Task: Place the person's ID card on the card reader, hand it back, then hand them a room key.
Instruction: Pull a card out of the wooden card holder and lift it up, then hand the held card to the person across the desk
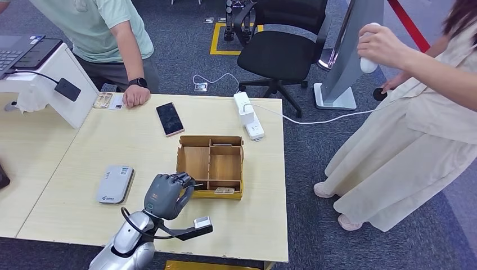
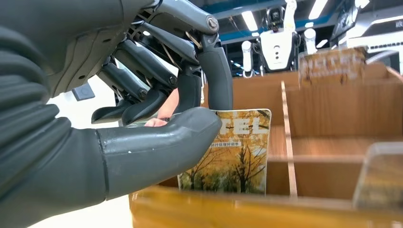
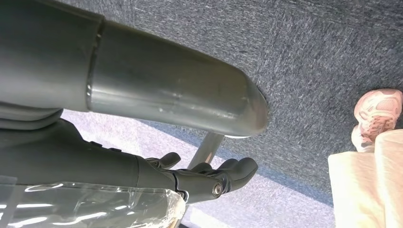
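My left hand (image 1: 169, 194) is at the front left corner of the wooden divided box (image 1: 211, 166). In the left wrist view the thumb and fingers of that hand (image 2: 142, 147) pinch a room key card (image 2: 233, 156) printed with yellow autumn trees, standing upright in a compartment of the box (image 2: 332, 109). The grey card reader (image 1: 114, 184) lies on the table left of the hand, with nothing on it. Two small cards (image 1: 108, 100) lie at the far edge beside the fist of a person in a green shirt (image 1: 135, 95). My right hand (image 3: 209, 178) hangs over the carpet, fingers loosely out, holding nothing.
A phone (image 1: 169, 118) lies face up behind the box. A white power strip (image 1: 248, 115) with its cable sits at the far right edge. A white stand with a laptop (image 1: 34, 67) is at the left. Another person in beige (image 1: 416, 124) stands to the right.
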Available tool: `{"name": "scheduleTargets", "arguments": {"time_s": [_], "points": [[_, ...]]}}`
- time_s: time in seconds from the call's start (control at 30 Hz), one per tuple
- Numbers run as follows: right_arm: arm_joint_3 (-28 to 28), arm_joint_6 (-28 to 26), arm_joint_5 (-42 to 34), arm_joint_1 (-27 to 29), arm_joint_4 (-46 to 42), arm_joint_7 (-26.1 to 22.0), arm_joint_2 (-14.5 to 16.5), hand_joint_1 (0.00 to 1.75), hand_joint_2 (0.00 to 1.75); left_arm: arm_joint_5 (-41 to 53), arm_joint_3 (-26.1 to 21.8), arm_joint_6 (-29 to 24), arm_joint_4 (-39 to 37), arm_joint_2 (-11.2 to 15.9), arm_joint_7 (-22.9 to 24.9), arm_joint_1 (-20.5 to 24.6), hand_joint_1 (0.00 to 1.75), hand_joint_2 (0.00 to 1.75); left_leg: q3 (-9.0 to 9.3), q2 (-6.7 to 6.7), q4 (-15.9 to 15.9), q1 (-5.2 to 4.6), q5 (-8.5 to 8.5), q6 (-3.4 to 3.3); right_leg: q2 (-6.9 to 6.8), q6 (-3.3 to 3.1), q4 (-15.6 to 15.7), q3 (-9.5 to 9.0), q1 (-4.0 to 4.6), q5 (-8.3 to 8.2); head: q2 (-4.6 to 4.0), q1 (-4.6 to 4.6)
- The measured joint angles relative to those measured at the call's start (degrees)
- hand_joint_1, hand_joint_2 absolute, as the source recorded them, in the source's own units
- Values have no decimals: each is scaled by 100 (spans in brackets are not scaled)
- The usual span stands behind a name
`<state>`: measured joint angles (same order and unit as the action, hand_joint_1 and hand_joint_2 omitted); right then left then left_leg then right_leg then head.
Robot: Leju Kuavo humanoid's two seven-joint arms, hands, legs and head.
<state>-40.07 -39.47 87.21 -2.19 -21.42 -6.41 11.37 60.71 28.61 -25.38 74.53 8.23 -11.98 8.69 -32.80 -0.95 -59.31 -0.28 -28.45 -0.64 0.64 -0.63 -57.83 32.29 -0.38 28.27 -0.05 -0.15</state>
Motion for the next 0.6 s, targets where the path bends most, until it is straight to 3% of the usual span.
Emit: {"name": "scheduleTargets", "arguments": {"time_s": [0.6], "points": [[67, 0, 63, 5, 2, 47, -1, 0, 0, -325, -308, -123, 570, 179, 0, 638, 175, 175, 0, 0, 0, 0, 2, 3, 0, -2, -2, 0, 0, -2, -1, 1]]}}
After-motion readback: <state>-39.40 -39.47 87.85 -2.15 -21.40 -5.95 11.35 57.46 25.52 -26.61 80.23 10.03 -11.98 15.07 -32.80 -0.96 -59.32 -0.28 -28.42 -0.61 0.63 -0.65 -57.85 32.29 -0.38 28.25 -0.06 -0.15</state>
